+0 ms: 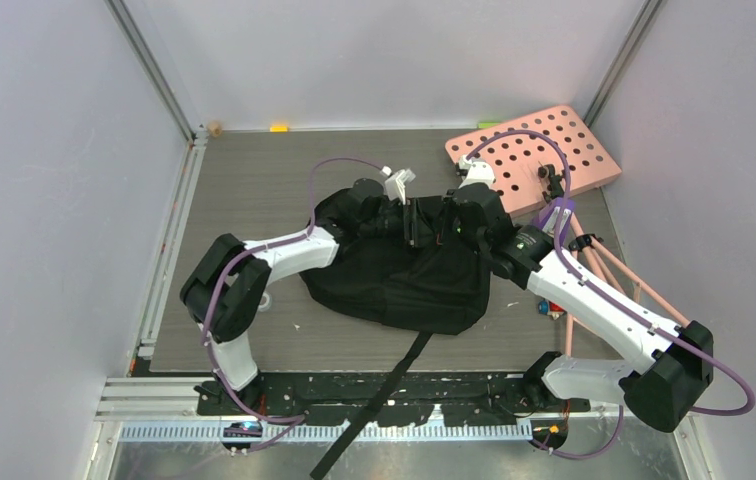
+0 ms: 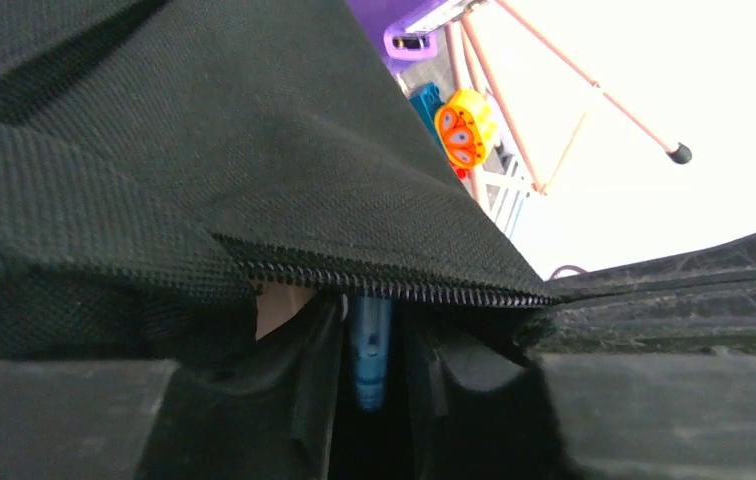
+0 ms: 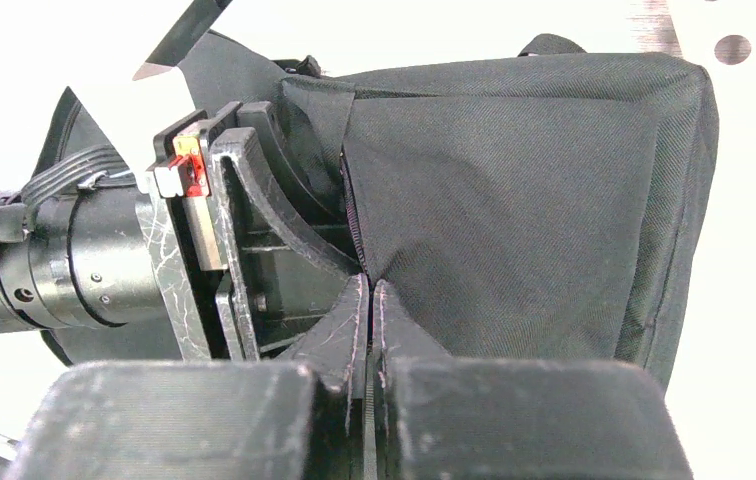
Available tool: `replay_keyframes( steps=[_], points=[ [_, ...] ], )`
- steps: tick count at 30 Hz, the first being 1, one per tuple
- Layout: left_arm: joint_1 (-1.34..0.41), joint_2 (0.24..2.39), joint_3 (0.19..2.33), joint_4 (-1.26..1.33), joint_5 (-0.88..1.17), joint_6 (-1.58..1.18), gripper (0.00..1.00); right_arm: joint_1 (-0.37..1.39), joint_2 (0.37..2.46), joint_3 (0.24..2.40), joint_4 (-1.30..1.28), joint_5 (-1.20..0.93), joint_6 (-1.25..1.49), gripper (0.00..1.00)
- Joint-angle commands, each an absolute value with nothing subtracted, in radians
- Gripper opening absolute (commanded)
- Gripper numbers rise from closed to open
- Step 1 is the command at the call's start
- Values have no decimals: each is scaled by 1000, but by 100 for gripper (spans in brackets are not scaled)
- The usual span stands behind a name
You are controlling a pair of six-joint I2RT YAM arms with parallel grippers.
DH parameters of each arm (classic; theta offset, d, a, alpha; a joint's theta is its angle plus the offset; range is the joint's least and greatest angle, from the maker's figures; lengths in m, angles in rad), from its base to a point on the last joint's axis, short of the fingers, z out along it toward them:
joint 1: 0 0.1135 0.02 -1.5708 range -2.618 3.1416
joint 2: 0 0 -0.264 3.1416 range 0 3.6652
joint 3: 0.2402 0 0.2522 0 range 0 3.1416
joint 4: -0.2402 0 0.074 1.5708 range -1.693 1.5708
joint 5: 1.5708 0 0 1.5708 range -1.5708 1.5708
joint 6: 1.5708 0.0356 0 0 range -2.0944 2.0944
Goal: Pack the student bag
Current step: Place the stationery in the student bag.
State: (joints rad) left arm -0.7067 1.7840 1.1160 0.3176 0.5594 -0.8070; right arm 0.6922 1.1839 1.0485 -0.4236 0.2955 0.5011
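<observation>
Webbing strap (image 1: 386, 388) runs from the student bag (image 1: 404, 285) across the near edge of the table (image 1: 254, 190), between the two arm bases. The bag lies slumped at the table centre, and both arms reach over it to its far edge. Only the wrist views resolve the tools there. In the left wrist view, the left gripper (image 2: 371, 335) sits under the zipper teeth (image 2: 394, 287) of the opening with its jaws narrowly parted. A blue pen-shaped item (image 2: 369, 365) stands in the gap; whether it is gripped cannot be told. In the right wrist view, the right gripper (image 3: 370, 288) is closed tight, its tips pinching the bag's zipper edge, with the left tool's body just beside it. Beyond the bag, the overhead view shows a pink board with round holes (image 1: 539, 155) at the far right corner and thin pink rods (image 1: 604, 265) near the right arm. The left wrist view shows an orange and yellow toy (image 2: 464, 125) beside those rods.
</observation>
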Motion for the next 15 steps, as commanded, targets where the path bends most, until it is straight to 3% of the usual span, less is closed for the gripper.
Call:
replay_keyframes(
  steps=[1,6,15],
  points=[
    [-701,1747,1127,299,497,-745,41,693,1125,1067,-394,332,503,0],
    [-701,1705,1123,233,469,-691,59,693,1123,1067,-392,336,500,0],
    [-672,1467,1085,-35,301,-544,67,693,1109,1075,-403,340,493,0]
  ],
)
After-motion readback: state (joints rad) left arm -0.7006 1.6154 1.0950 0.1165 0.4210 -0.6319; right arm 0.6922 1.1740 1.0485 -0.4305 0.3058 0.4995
